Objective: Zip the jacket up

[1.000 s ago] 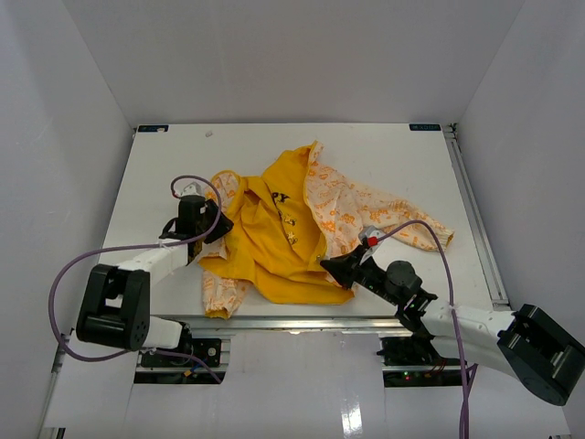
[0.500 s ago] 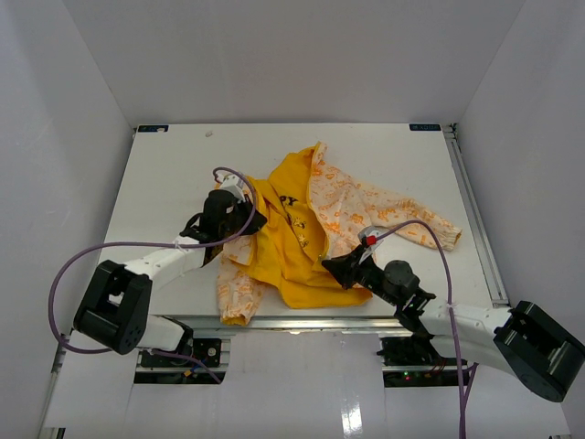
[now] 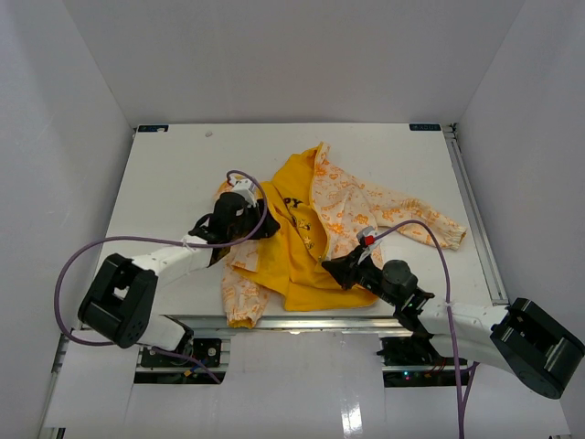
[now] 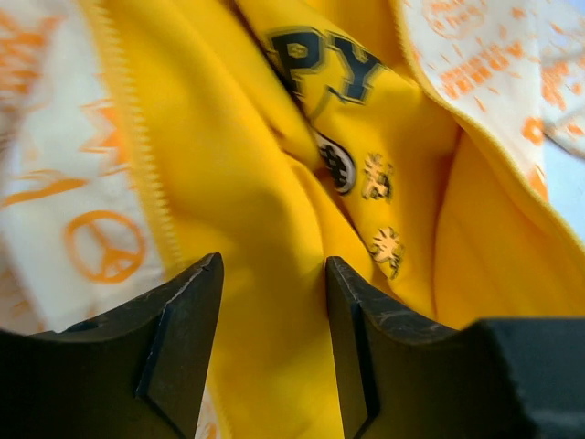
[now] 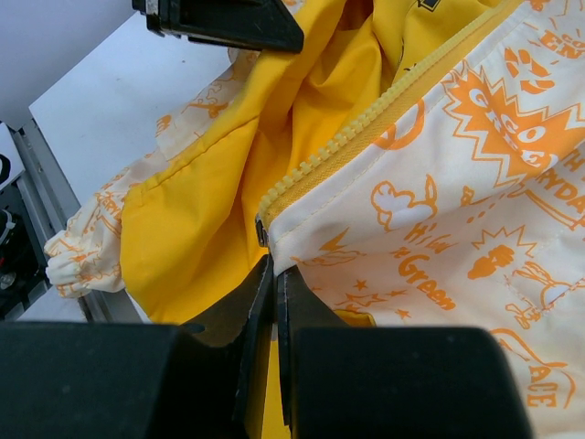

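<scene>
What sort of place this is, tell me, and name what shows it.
Probably a lab robot test cell: plain white walls box in a white table, and two black-and-white robot arms bolted at its near edge handle a small cream-and-orange fabric jacket.

Jacket (image 3: 311,229): cream-white outer with orange cartoon print and lettering, bright yellow lining. Zipper (image 5: 366,126) is yellow, matching the lining. Lining carries dark navy block letters (image 4: 334,59), and small marks below them look black, white and gold, though they are blurred. Table (image 3: 174,174) is plain white, with grey metal rails along its right and near edges. Left gripper (image 4: 274,274) and right gripper (image 5: 274,265) are black. Cables (image 3: 58,283) are purple.
</scene>
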